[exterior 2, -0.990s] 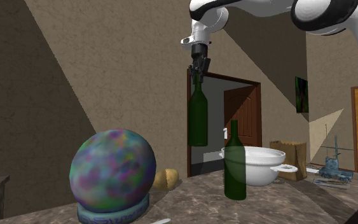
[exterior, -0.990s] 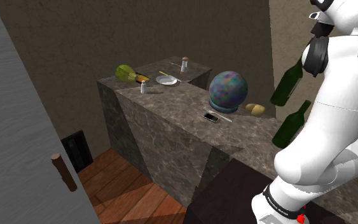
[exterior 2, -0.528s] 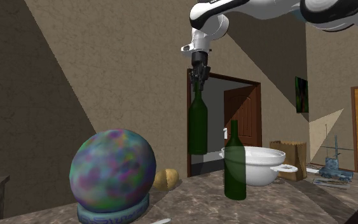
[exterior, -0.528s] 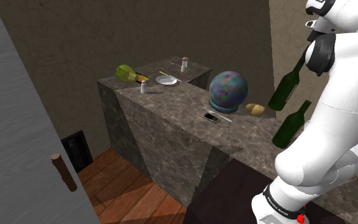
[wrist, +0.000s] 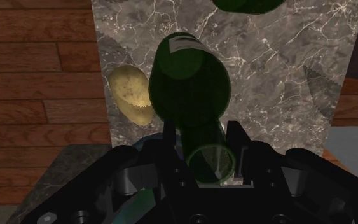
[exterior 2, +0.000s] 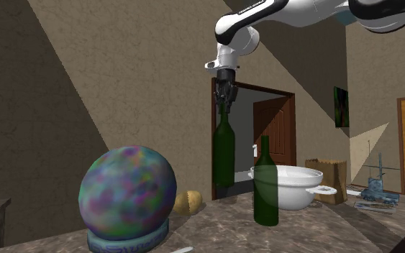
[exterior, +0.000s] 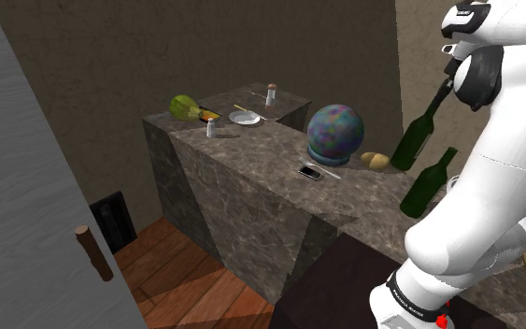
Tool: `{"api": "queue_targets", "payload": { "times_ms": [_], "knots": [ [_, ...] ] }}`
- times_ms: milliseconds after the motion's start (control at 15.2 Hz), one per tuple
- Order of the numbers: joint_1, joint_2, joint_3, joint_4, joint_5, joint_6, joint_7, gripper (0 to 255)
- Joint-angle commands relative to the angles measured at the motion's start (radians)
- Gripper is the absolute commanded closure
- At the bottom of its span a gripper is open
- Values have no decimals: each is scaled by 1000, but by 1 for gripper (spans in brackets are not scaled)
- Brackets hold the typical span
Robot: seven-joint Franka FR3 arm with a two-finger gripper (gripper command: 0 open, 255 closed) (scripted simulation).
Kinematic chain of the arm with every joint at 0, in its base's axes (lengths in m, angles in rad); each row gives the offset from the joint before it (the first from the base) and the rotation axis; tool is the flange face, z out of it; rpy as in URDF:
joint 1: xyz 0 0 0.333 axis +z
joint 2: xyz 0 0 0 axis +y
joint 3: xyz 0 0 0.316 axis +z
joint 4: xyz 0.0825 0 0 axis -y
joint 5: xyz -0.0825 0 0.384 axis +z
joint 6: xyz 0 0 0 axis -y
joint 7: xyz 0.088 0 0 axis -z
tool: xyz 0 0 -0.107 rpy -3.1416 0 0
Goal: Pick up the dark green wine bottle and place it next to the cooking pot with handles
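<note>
home kitchen, marble counter (exterior: 251,159), cooking pot (exterior 2: 294,185), wood floor (exterior: 181,280)

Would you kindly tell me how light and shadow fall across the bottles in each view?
Second exterior view: held bottle and standing bottle are see-through, the pot showing through the latter. Shoulder view: both read dark green. Wrist view: held bottle looks nearly opaque.

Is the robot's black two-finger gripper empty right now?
No, the black two-finger gripper clasps the neck of a dark green glass bottle.
</note>
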Motion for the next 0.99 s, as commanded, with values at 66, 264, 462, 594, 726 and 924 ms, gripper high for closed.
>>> {"api": "queue_targets", "payload": {
  "times_ms": [66,264,462,594,726,924],
  "knots": [
    [7,-8,1,-49,-5,44,-1,255],
    [13,-15,3,-97,-9,86,-2,255],
    [18,-19,4,-141,-11,128,-4,255],
    [20,-21,5,-170,-11,155,-6,255],
    [22,-20,6,-196,-10,182,-9,255],
    [24,-18,8,-234,-6,221,-13,255]
  ]
}}
